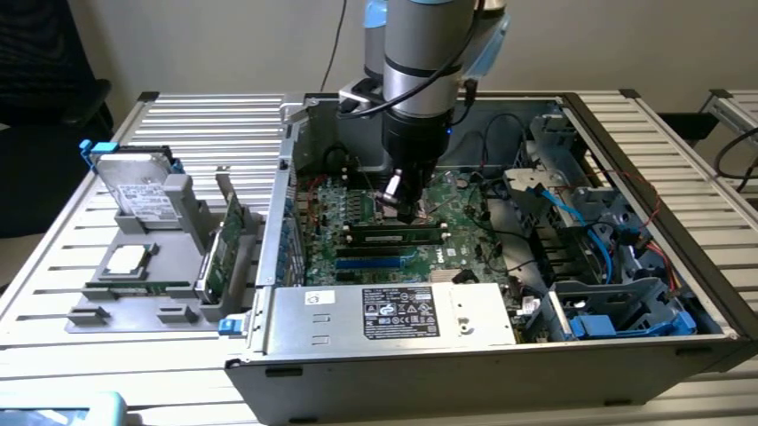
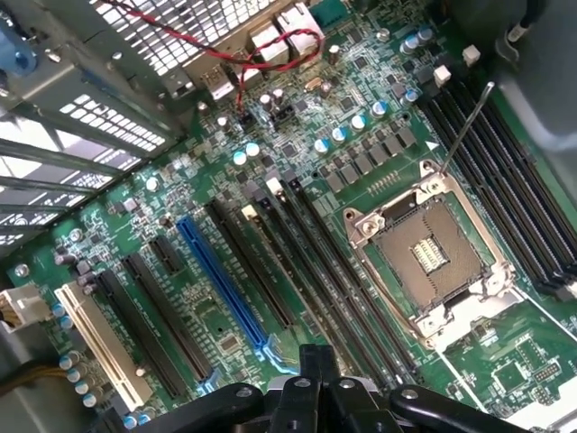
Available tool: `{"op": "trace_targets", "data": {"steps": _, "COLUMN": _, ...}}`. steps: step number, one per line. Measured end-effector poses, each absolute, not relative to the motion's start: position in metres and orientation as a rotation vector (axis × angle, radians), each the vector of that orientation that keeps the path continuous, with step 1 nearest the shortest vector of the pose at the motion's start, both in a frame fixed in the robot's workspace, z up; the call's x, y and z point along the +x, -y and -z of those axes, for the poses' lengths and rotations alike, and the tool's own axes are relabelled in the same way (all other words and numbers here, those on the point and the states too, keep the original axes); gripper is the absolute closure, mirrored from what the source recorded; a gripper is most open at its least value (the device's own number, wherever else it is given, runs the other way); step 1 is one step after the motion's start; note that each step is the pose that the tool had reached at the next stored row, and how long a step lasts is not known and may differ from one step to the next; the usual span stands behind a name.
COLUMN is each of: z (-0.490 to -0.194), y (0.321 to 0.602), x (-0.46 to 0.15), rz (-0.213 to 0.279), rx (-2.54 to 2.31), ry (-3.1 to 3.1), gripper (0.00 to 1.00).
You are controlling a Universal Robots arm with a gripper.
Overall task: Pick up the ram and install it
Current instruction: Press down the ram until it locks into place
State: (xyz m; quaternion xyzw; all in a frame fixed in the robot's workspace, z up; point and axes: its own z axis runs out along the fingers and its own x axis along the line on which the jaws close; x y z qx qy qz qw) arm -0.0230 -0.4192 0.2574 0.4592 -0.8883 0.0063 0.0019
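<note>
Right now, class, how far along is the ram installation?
Done: the ram is out of the gripper and sits low on the motherboard. In hand: nothing visible. The shut gripper is right above the ram. Left: full seating, which cannot be confirmed.

This is a robotics lab or test workshop: an open computer case (image 1: pixel 474 266) sits on a slatted aluminium workbench (image 1: pixel 201 124), its motherboard (image 2: pixel 297 225) bare, with a grey fixture (image 1: pixel 142 266) beside it holding loose parts (a drive among them) under an industrial arm (image 1: pixel 421 53).
</note>
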Motion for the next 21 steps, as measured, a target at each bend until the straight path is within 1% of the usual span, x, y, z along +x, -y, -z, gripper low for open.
{"op": "trace_targets", "data": {"steps": 21, "z": -0.2574, "y": 0.4192, "x": -0.0230, "rz": -0.019, "rx": 0.970, "ry": 2.982, "gripper": 0.89}}
